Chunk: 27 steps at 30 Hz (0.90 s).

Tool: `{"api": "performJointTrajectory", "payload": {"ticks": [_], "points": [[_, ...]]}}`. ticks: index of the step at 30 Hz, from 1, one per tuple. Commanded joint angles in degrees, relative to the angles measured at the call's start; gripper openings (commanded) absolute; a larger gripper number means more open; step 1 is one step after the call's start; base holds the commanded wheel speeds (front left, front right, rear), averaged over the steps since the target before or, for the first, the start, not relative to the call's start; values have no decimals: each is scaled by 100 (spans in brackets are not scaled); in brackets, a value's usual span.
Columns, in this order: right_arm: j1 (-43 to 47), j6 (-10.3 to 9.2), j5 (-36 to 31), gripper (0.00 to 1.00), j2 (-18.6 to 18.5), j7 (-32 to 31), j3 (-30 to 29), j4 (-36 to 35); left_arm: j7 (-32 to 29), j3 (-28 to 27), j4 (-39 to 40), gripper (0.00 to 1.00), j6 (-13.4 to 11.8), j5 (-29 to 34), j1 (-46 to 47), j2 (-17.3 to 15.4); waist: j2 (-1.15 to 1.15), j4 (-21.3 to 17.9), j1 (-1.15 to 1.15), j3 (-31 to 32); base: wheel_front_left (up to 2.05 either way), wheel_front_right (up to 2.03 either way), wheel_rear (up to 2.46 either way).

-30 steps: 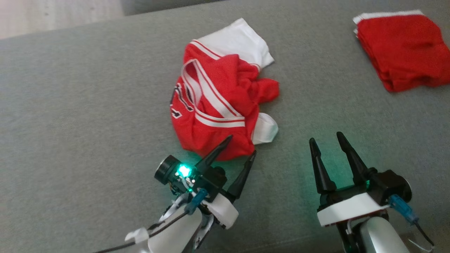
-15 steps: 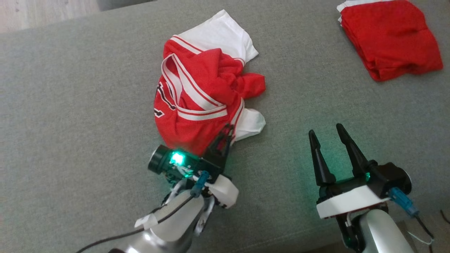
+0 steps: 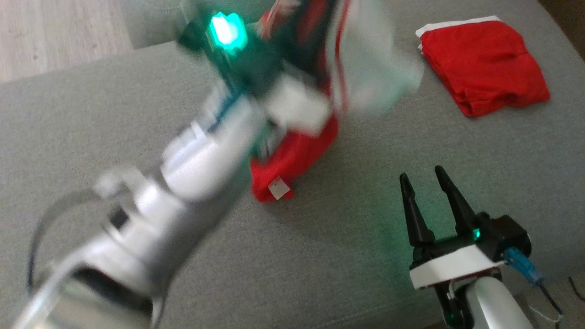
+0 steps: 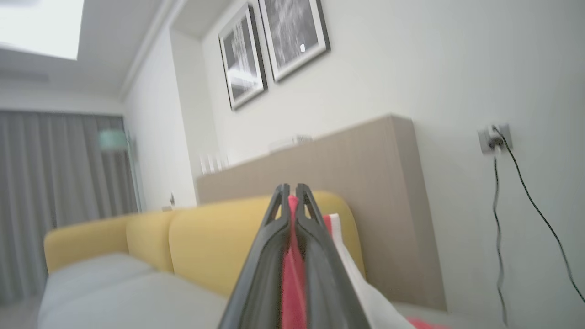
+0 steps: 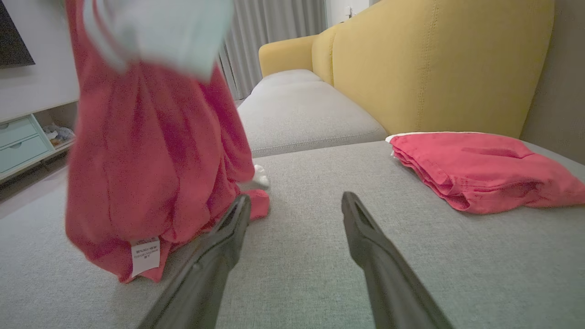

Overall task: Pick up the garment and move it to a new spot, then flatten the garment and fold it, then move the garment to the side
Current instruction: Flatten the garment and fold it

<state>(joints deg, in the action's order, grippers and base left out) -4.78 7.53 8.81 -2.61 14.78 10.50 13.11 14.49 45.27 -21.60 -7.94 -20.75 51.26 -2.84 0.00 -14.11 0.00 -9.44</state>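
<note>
Left: my left gripper (image 4: 289,188) is raised high over the grey cushion (image 3: 343,228). Its two dark fingers are pressed together with a strip of red cloth pinched between them. In the head view this arm is blurred.

Middle: the garment (image 5: 151,151) is red with white parts and hangs bunched from my left gripper. A white sleeve shows near the top. A small white tag (image 5: 145,256) sits at the lower hem, on the near-left part of the cushion. The hem reaches down to the cushion, but I cannot tell whether it rests there.

Right of middle: my right gripper (image 3: 420,173) is low and near, just above the cushion. Its fingers are spread apart with nothing between them. The left finger is close to the hanging cloth, and I cannot tell whether it touches it.

Far right: a folded red pile (image 3: 484,68) with a white edge lies flat on the cushion, well apart from both grippers.

Behind: a yellow backrest (image 5: 434,68).
</note>
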Motion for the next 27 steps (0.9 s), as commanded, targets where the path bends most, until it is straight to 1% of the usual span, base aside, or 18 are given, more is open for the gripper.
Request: {"api": "performJointTrajectory", "payload": {"ticks": [1,3,5,6,8,10,11,15,16,17,19,22,24,25,27], "points": [[29,-4,59,100,-27,22,124,-153,51,-582,272,0,74,-120,918,-4,0,-37,0,94,0,0,0],[66,-4,82,100,-27,22,101,-154,51,-1020,308,0,62,-309,1425,-4,0,-6,0,157,0,0,0],[107,-4,109,100,-27,22,76,-166,51,-1419,218,0,18,-382,1726,-5,0,54,0,208,0,0,0],[130,-4,123,100,-27,22,63,-169,51,-1613,137,0,4,-430,1736,-27,0,88,0,246,0,0,0],[188,-4,148,100,-27,22,18,-177,51,-1959,13,0,-49,-516,1503,-187,0,162,0,316,0,0,0],[255,-4,167,100,-27,22,-66,-202,51,-2187,-43,0,-96,-591,940,-417,0,273,0,342,0,0,0],[280,-4,178,100,-27,22,-92,-216,51,-2318,-25,0,-163,-616,552,-554,0,327,0,340,0,0,0],[358,-4,121,100,-27,22,-192,-256,51,-2957,70,0,-375,-888,-1443,-888,0,554,0,280,0,0,0],[365,-4,92,100,-27,22,-215,-258,51,-3111,60,37,-422,-925,-1950,-908,0,609,0,250,0,0,0],[370,-4,64,100,-27,22,-244,-262,51,-3249,16,100,-470,-934,-2418,-905,0,671,0,222,0,0,0],[375,-4,3,100,-27,22,-279,-263,51,-3527,-43,100,-590,-815,-3161,-867,0,792,0,176,0,0,0],[375,-4,-90,100,-27,22,-305,-263,51,-3887,25,100,-686,-459,-3880,-727,0,944,0,154,0,0,0],[379,-4,-128,100,-27,22,-326,-278,51,-4041,158,100,-677,-194,-4182,-585,0,1027,0,160,0,0,0],[382,-4,-161,100,-27,22,-313,-282,51,-4051,319,100,-613,185,-4345,-523,0,1093,0,162,0,0,0],[362,-4,-183,100,-27,22,-259,-263,51,-3939,510,100,-512,608,-4390,-499,0,1121,0,156,0,0,0]]}}
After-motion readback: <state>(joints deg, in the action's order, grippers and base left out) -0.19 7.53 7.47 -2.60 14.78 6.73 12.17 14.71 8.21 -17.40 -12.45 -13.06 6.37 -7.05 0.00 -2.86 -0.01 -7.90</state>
